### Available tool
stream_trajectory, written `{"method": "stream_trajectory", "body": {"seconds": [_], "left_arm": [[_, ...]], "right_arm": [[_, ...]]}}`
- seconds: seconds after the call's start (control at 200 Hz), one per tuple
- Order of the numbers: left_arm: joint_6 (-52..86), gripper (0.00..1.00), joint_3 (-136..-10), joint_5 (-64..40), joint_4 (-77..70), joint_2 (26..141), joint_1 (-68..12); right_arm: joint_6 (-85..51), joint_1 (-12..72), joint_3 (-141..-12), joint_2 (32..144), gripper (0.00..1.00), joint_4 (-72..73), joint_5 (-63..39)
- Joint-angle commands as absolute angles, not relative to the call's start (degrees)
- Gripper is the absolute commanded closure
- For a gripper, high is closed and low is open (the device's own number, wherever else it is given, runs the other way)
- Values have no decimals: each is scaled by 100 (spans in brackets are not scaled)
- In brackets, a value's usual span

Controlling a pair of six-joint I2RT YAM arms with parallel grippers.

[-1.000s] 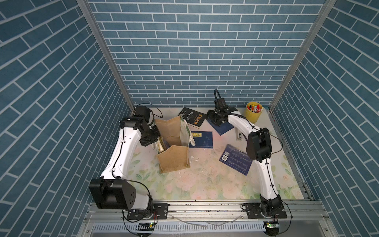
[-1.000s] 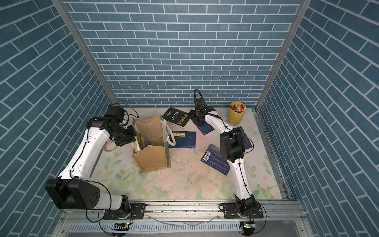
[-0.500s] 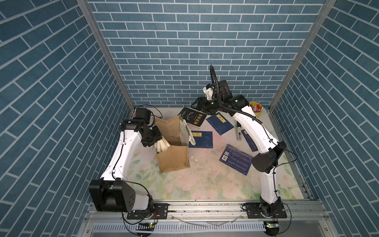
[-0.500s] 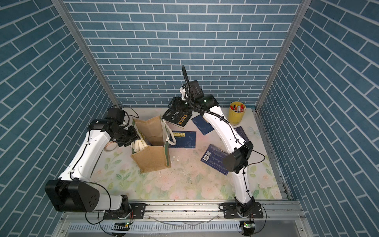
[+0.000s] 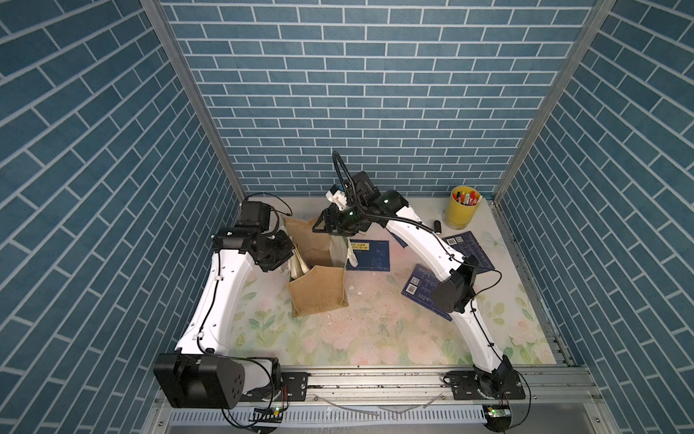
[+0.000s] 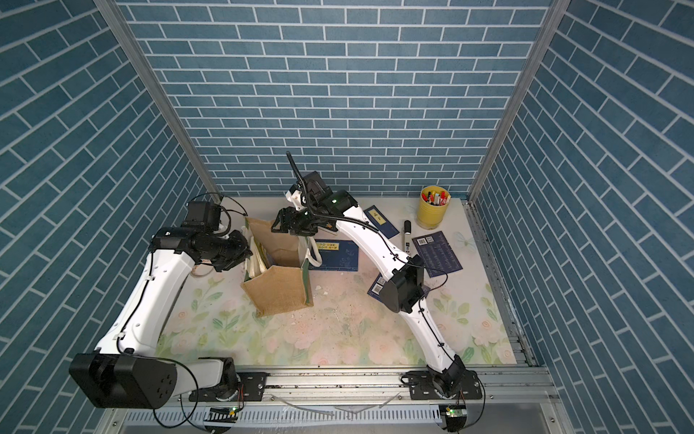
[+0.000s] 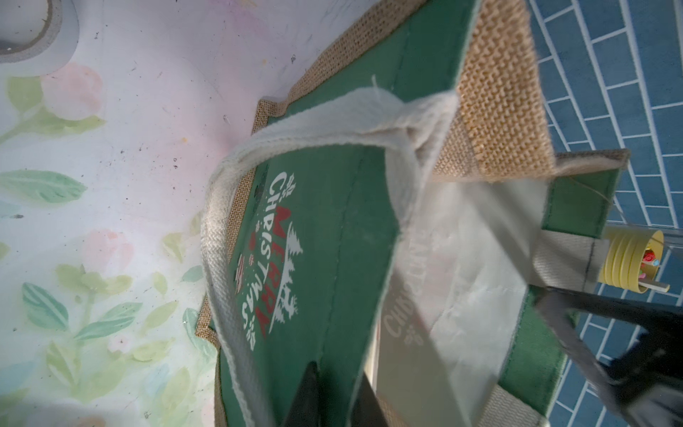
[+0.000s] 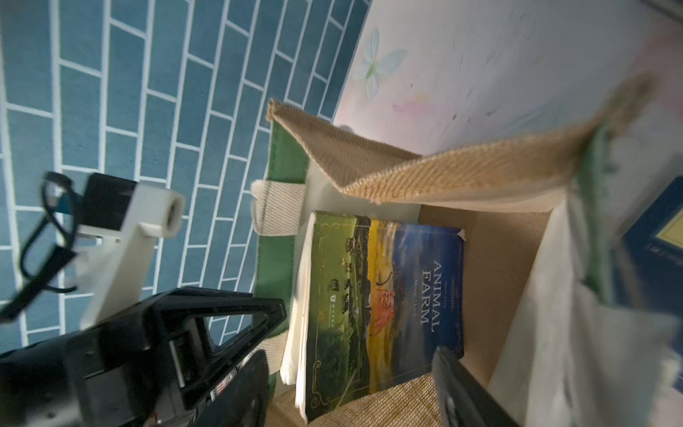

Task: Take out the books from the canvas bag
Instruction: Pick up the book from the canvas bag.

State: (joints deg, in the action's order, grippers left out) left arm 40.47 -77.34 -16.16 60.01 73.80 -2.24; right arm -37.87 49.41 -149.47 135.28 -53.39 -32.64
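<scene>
The blue brick-patterned wall (image 5: 112, 188) hemmed the table on the left, and only a narrow strip of floral mat (image 5: 375, 334) lay between it and the left arm. The left gripper (image 5: 290, 258) sat at the left rim of the canvas bag (image 5: 317, 291). In the left wrist view its two dark fingertips (image 7: 306, 392) stood close together, one outside and one inside the green printed wall, pinching it beside the cream webbing handle.

The bag stood upright left of centre with its mouth gaping. Its front face was coarse tan burlap, its lining pale and smooth, and its top edge sagged in a soft fold. Inside, the glossy landscape-covered Animal Farm (image 8: 388, 295) leaned against the left wall, with free room between it and the opposite wall.

The right gripper (image 5: 323, 225) hovered over the bag's far rim. Its jaws were spread wide and we saw nothing between them.

Rightwards, thin flat books lay on the mat:
- a yellow-labelled navy paperback (image 5: 370, 255) just beside the bag
- a barcoded navy paperback (image 5: 417, 285) partly under the right elbow
- a second barcoded paperback (image 5: 471, 248) nearer the right edge
- in a top view, a fourth navy paperback (image 6: 379, 221) at the back

A black marker (image 5: 436, 225) lay near the ribbed yellow pen cup (image 5: 460, 216) in the far right corner. The front of the mat lay open, speckled with crumbs.
</scene>
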Motion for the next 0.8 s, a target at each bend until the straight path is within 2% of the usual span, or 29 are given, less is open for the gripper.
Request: {"method": "stream_trajectory", "body": {"seconds": [0.0, 0.1, 0.46, 0.625, 0.795], "left_arm": [[4154, 94, -7602, -1822, 5930, 7278, -197], [4273, 100, -7470, -2037, 5707, 7236, -190], [5089, 100, -6641, -3403, 4044, 7215, -193], [5068, 100, -6583, -3557, 3956, 7163, -193], [4476, 100, -6973, -3217, 4800, 7144, -193]], "right_arm": [[-3422, 5041, -15082, 13628, 27, -5416, -3640], [-3341, 5115, -15078, 13764, 27, -5338, -3724], [-3482, 5278, -15074, 14155, 26, -5046, -3961], [-3503, 5266, -14867, 14081, 26, -5244, -3552], [-3401, 5257, -14610, 13867, 39, -5718, -2778]]}}
